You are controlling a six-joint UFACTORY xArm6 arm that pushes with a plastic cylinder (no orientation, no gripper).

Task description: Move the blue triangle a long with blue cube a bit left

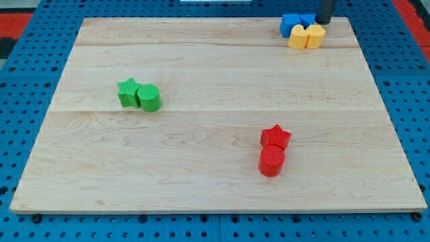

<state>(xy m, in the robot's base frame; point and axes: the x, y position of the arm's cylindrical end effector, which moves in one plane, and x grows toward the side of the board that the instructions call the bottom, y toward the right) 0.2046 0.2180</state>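
Two blue blocks stand touching at the view's top right, near the board's top edge. The left one looks like the cube. The right one is partly hidden, and its shape is hard to make out. My tip is just to the right of the right blue block, close to it or touching it. Two yellow blocks sit directly below the blue ones and against them.
A green star and a green cylinder touch each other at the view's left. A red star sits above a red cylinder at lower right of centre. The wooden board lies on a blue pegboard.
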